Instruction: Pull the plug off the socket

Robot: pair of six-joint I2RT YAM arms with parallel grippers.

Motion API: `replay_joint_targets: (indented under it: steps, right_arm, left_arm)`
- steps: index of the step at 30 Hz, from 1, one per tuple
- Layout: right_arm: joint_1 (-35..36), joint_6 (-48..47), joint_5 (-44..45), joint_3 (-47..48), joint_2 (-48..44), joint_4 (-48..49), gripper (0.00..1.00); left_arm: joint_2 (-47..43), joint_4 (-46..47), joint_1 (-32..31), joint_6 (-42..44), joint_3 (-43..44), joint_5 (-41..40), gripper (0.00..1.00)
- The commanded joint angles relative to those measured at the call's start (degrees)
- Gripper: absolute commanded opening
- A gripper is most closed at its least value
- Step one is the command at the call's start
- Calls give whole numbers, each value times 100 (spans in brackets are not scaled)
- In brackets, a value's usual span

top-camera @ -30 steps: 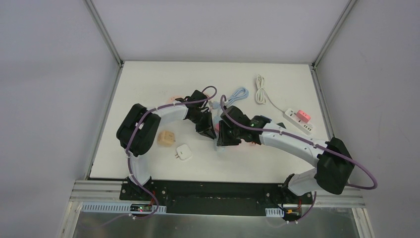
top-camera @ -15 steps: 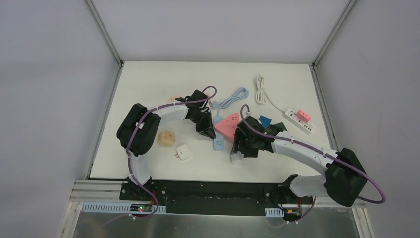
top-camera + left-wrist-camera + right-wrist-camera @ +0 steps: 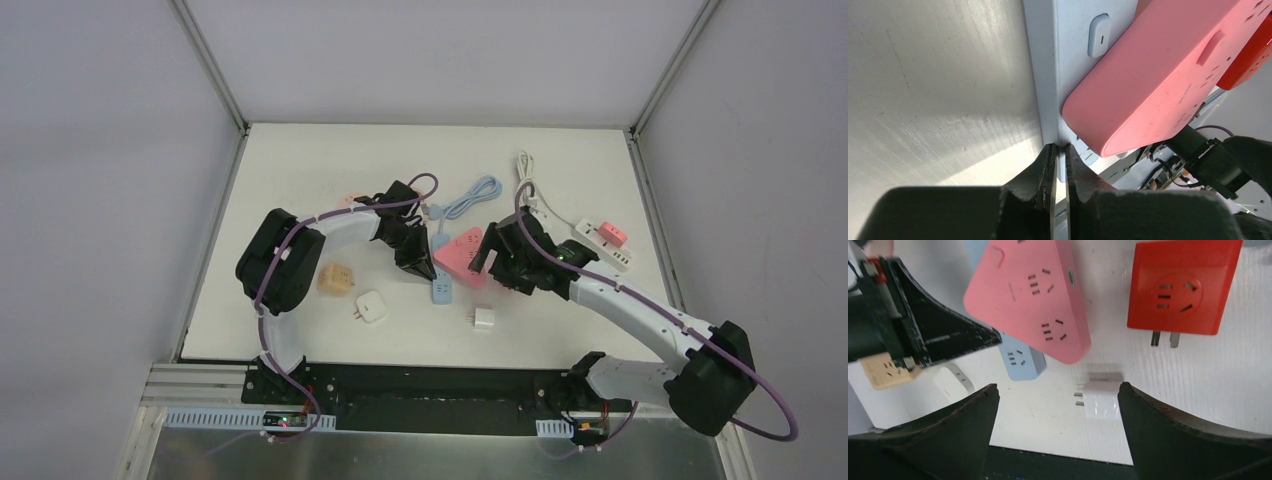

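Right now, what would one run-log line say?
left gripper: shut, at blue strip | right gripper: open, empty | white plug: loose on table

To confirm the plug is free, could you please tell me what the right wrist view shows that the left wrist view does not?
Only the right wrist view shows the white plug lying loose on the table, seen past the open right gripper, plus the beige adapter. Only the left wrist view shows the blue strip's switch. Both show the left gripper shut at the edge of that strip, the pink socket overlapping the blue strip, and the red adapter.
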Motion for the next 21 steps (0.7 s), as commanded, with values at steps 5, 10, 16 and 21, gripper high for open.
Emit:
replay_joint_targets:
  steps: [5, 10, 16, 21]
  right_arm:
    - [-788, 321, -520, 55, 397, 1061, 88]
    - [-887, 210, -1204, 115, 1140, 1359, 74]
    - [-883, 406, -1035, -61, 1330, 1566, 70]
    - [-874, 328, -1296, -50, 1565, 1707, 62]
  left_arm:
    - [327, -757, -10, 426, -375, -1031, 4]
    - [291, -724, -10, 408, -403, -926, 5]
    - [104, -460, -10, 353, -462, -564, 8]
    - [7, -447, -10, 321, -397, -473, 10]
